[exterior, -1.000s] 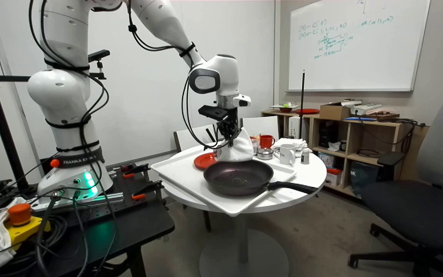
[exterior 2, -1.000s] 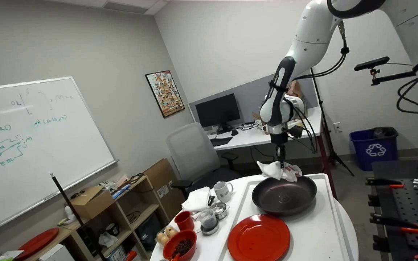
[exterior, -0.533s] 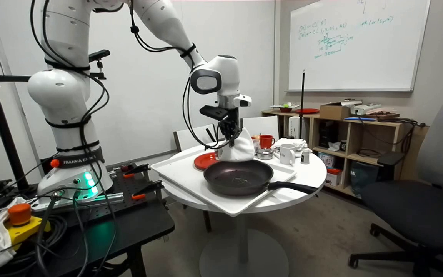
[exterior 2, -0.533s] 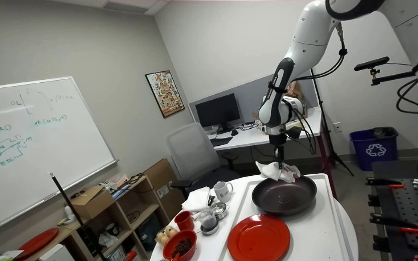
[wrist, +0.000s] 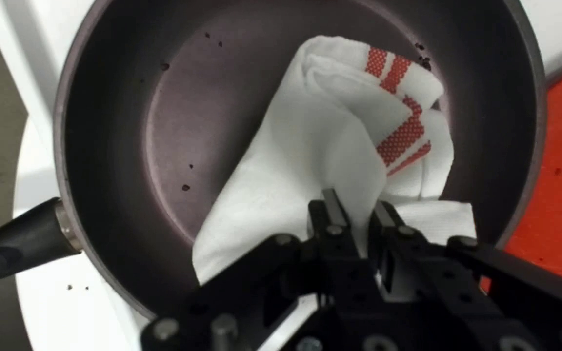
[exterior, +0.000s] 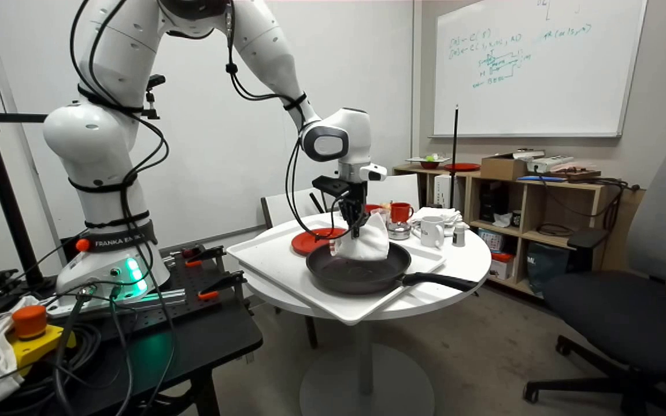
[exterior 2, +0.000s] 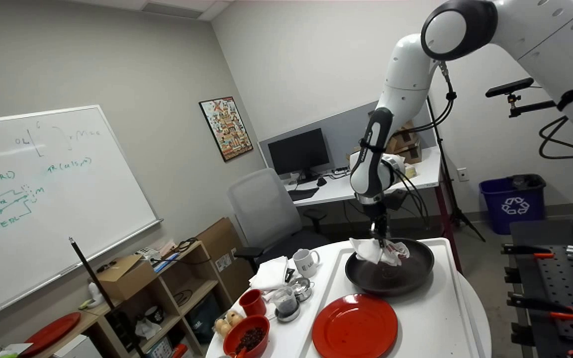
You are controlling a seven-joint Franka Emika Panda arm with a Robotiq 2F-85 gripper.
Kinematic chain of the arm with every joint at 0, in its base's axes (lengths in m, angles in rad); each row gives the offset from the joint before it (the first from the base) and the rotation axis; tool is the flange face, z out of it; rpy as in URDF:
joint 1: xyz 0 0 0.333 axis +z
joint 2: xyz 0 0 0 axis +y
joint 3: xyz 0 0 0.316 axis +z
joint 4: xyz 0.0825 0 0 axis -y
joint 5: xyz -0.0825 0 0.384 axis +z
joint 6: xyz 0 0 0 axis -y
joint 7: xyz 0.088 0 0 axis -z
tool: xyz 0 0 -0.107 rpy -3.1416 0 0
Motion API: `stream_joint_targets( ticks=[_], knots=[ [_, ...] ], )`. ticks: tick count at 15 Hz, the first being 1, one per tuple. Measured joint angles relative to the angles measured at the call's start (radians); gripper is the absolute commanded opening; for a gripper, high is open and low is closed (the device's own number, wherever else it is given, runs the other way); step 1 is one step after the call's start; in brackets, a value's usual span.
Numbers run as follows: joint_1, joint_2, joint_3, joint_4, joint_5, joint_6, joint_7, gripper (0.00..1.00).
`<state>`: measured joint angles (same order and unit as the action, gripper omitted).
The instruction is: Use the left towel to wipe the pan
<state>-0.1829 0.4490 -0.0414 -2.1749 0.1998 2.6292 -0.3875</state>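
The black pan (exterior: 362, 278) sits on a white tray (exterior: 278, 263), with its long handle (exterior: 440, 281) out over the tray edge. The pan also shows in an exterior view (exterior 2: 391, 282) and in the wrist view (wrist: 188, 97), where small dark crumbs (wrist: 186, 187) lie in it. My gripper (wrist: 356, 209) is shut on a bunched white towel (wrist: 286, 161) with red stripes. In both exterior views the gripper (exterior: 356, 232) (exterior 2: 382, 242) points down, with the towel (exterior: 365, 247) (exterior 2: 366, 250) hanging inside the pan's rim. I cannot tell whether the towel touches the pan floor.
A red plate (exterior 2: 355, 325) lies on the tray beside the pan. A grey-white mug (exterior 2: 306, 262), a folded white cloth (exterior 2: 269, 273), a red mug (exterior 2: 252, 302), a clear container (exterior 2: 284, 299) and a red bowl (exterior 2: 251, 335) stand on the round table along the tray.
My gripper has moved down with the towel, from above the pan's far rim to inside the pan. The pan, tray and plate have not moved. The gripper stays shut on the towel.
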Motion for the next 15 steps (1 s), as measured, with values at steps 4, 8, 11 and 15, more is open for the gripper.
stream_joint_targets(
  ticks=[4, 8, 11, 15],
  knots=[
    [0.011, 0.107, -0.002, 0.060, -0.073, 0.004, 0.083, 0.03],
    [0.013, 0.176, -0.021, 0.098, -0.128, 0.028, 0.134, 0.03],
    [0.009, 0.210, -0.051, 0.128, -0.152, 0.042, 0.156, 0.03],
    [-0.016, 0.242, -0.063, 0.169, -0.153, 0.041, 0.157, 0.03]
  ],
)
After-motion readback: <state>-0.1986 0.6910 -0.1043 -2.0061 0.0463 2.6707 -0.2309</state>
